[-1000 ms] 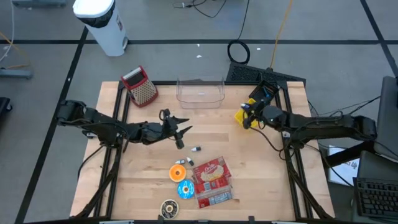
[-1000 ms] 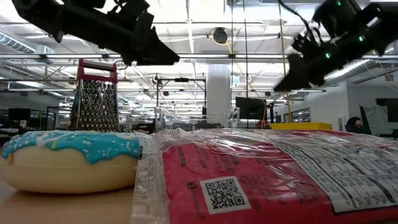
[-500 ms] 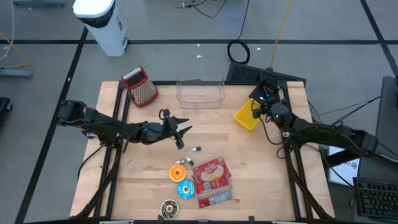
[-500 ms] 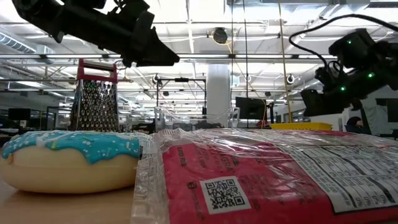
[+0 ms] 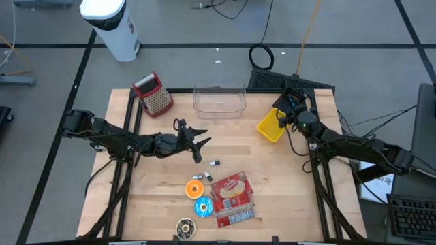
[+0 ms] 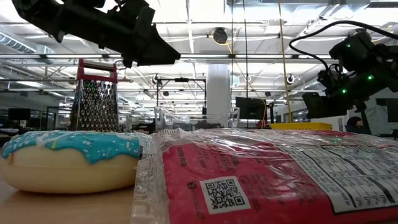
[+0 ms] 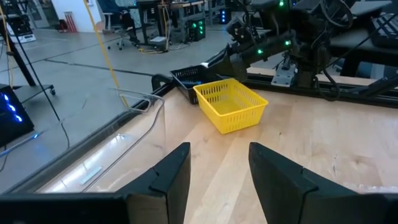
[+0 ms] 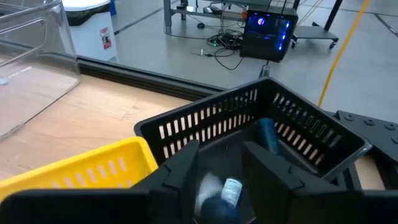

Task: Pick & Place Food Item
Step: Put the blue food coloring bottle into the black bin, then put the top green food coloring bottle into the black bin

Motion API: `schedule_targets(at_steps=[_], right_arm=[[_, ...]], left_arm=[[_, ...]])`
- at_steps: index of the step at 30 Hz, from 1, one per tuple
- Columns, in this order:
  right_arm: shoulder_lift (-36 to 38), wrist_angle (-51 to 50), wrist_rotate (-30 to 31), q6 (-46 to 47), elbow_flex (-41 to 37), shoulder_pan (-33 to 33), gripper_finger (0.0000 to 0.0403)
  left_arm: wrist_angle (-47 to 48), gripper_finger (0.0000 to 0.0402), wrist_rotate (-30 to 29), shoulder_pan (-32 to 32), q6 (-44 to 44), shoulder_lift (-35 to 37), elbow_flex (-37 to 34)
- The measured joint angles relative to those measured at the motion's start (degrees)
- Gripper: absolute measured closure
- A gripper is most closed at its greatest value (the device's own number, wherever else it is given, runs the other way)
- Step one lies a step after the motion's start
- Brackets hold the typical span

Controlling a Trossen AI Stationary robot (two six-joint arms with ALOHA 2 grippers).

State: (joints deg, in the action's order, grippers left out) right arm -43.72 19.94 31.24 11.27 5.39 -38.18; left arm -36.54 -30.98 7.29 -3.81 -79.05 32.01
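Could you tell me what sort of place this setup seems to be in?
Most likely a robotics lab in an open-plan industrial space: a wooden table on a bare floor with loose cables, and rows of ceiling lights over more workstations behind.

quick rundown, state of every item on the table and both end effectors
yellow plastic basket: upright, empty
black plastic basket: upright, blue items inside
clear plastic bin: upright, empty
red-topped metal grater: upright
red wrapped snack pack: flat, sealed
blue-frosted donut: flat on table
left end effector: open, empty, above mid-table
right end effector: open over black basket, blue item blurred just below it
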Motion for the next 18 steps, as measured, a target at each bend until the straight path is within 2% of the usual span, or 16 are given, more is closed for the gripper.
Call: schedule_targets(at_steps=[10, 18], right_arm=[[-0.02, 0.99, -0.05, -1.5, 0.0, -0.1, 0.0219], [0.0, 5.61, -10.91, -3.25, 0.0, -0.02, 0.0205]], left_arm=[[-0.11, 0.024, 0.02, 0.01, -0.17, 0.0, 0.0], [0.12, 0.024, 1.27, 0.24, -2.71, 0.0, 0.0]])
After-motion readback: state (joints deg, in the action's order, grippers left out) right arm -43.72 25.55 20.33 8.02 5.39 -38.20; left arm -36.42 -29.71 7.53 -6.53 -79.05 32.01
